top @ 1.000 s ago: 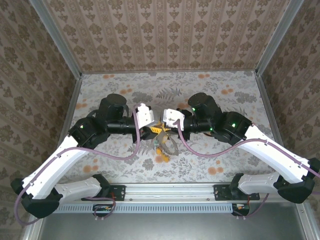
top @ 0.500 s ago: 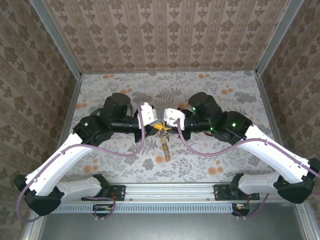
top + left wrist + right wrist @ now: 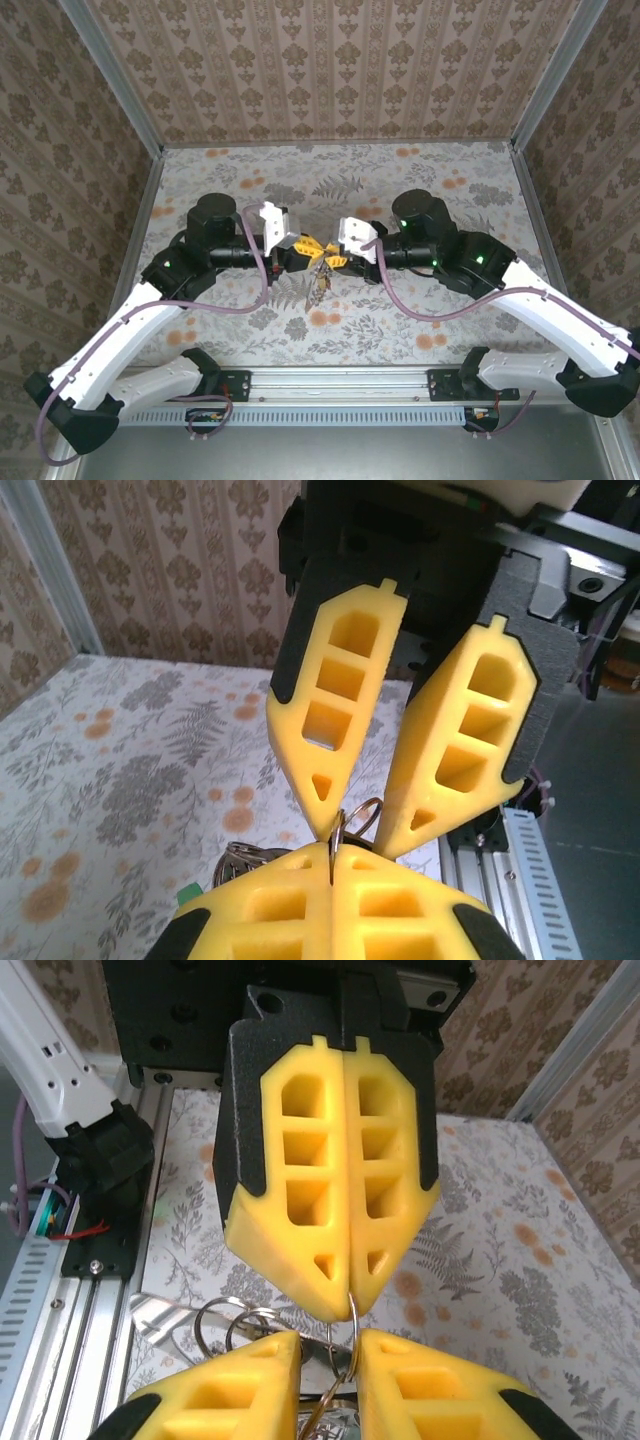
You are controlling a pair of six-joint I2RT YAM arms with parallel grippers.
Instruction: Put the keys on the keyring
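Note:
My left gripper (image 3: pixel 303 249) and right gripper (image 3: pixel 333 257) meet tip to tip above the table's middle. In the left wrist view my left gripper (image 3: pixel 332 852) is shut on a thin metal loop of the keyring (image 3: pixel 366 813). The right gripper (image 3: pixel 360 832) stands opposite with its jaws spread on either side of that loop. In the right wrist view my right gripper (image 3: pixel 328 1352) is open, and the keyring (image 3: pixel 351 1332) passes down through its gap. The left gripper (image 3: pixel 347 1305) pinches the loop from above. The keys (image 3: pixel 319 286) hang in a dark bunch below both grippers.
More small metal rings (image 3: pixel 226 1322) and a flat shiny blade (image 3: pixel 158 1314) hang left of my right fingers. The floral table (image 3: pixel 420 180) is walled by patterned panels. The aluminium base rail (image 3: pixel 340 382) runs along the near edge.
The left gripper has shut on the ring and the right gripper's jaws have come apart. The left gripper has stayed over the middle, and the bunch now hangs free.

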